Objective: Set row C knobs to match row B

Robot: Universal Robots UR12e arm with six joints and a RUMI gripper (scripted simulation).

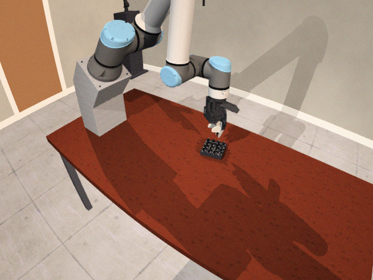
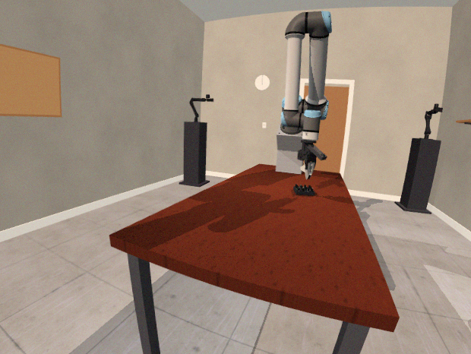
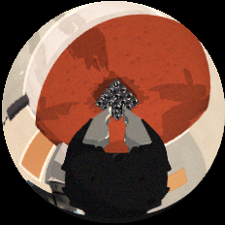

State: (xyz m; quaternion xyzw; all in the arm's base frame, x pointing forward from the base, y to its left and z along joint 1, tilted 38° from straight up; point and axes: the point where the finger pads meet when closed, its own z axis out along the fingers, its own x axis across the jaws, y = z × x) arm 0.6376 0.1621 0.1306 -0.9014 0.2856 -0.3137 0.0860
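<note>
The knob box is small and black, with rows of black knobs and pale marks on top. It lies on the red-brown table and appears as a diamond in the wrist view. The marks are too small to read, and I cannot tell the socket side or the rows. My gripper points down above the box, clear of the knobs. Its fingertips stand a little apart with nothing between them. In the wrist view they overlap the near corner of the box.
The table carries the box near its long back edge in the top view. The arm's grey pedestal stands at the table's far end in the exterior view. Arm shadows cross the table top.
</note>
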